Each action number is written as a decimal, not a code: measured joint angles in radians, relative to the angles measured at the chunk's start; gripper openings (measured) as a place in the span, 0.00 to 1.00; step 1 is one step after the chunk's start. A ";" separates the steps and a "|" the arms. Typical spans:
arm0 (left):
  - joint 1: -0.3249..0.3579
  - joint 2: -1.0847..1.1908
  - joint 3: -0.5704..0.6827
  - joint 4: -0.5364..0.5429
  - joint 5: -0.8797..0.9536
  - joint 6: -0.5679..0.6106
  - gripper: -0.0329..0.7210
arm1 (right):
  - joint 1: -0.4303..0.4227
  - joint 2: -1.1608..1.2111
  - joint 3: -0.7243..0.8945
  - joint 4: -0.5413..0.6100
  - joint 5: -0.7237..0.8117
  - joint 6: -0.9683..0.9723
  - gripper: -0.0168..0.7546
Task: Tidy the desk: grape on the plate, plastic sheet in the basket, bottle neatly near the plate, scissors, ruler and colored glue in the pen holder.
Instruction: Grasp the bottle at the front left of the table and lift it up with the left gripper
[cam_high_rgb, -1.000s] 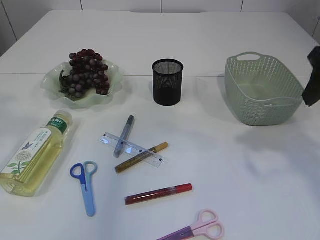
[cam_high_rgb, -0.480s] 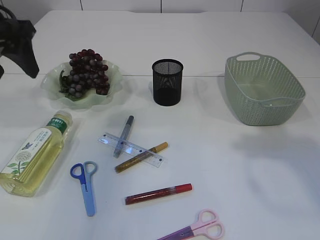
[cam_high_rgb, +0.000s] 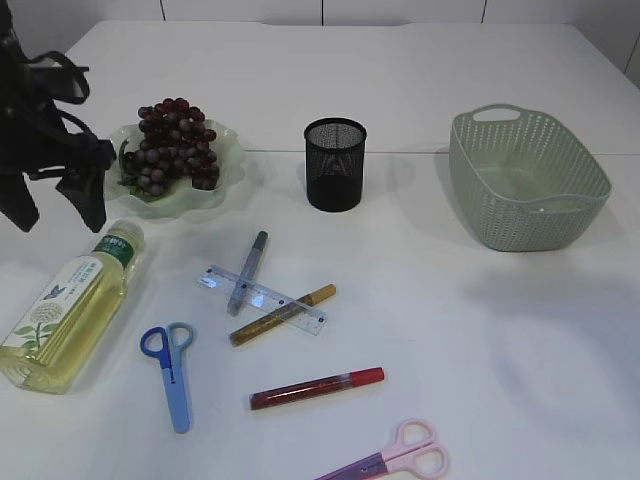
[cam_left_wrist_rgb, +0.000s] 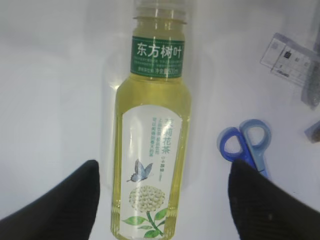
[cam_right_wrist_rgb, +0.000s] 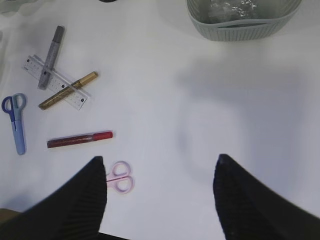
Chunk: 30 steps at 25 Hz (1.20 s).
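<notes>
Black and spread wide, your left end effector (cam_left_wrist_rgb: 162, 195) hangs over the bottle (cam_left_wrist_rgb: 152, 130), one finger (cam_left_wrist_rgb: 60, 200) on either side of its lower body, grasping nothing. From the exterior view it sits at the far left (cam_high_rgb: 55, 195), just above the bottle's cap end and near the plate (cam_high_rgb: 225, 150). The bottle lies on its side on the white worktop (cam_high_rgb: 450, 330), cap pointing far, toward the plate. Grapes (cam_high_rgb: 172, 143) sit on that plate. Right of the bottle lie the blue scissors (cam_high_rgb: 172, 365). Further right, a clear ruler (cam_high_rgb: 265, 297) has a grey glue pen (cam_high_rgb: 248, 270) and a gold glue pen (cam_high_rgb: 283, 314) crossing it; a red glue pen (cam_high_rgb: 316, 388) lies nearer, and pink scissors (cam_high_rgb: 400, 458) at the near edge. The mesh pen holder (cam_high_rgb: 335, 165) stands upright at centre far. Your right end effector (cam_right_wrist_rgb: 160, 200) is also released, fingers apart above bare worktop. At far right, the green basket (cam_right_wrist_rgb: 245, 27) holds a crumpled plastic sheet (cam_right_wrist_rgb: 232, 9).
</notes>
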<state>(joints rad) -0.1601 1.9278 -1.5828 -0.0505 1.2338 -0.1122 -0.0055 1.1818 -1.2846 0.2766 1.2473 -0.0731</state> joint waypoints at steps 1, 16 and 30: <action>0.000 0.017 0.000 0.002 -0.002 0.000 0.82 | 0.000 0.000 0.000 0.000 0.000 0.000 0.70; 0.000 0.202 -0.002 0.051 -0.019 0.000 0.82 | 0.000 0.000 0.000 -0.014 0.000 0.000 0.70; -0.017 0.241 -0.003 0.056 -0.021 0.000 0.82 | 0.000 0.000 0.000 -0.017 0.000 0.002 0.70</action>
<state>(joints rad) -0.1775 2.1683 -1.5862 0.0054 1.2127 -0.1122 -0.0055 1.1818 -1.2846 0.2599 1.2473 -0.0713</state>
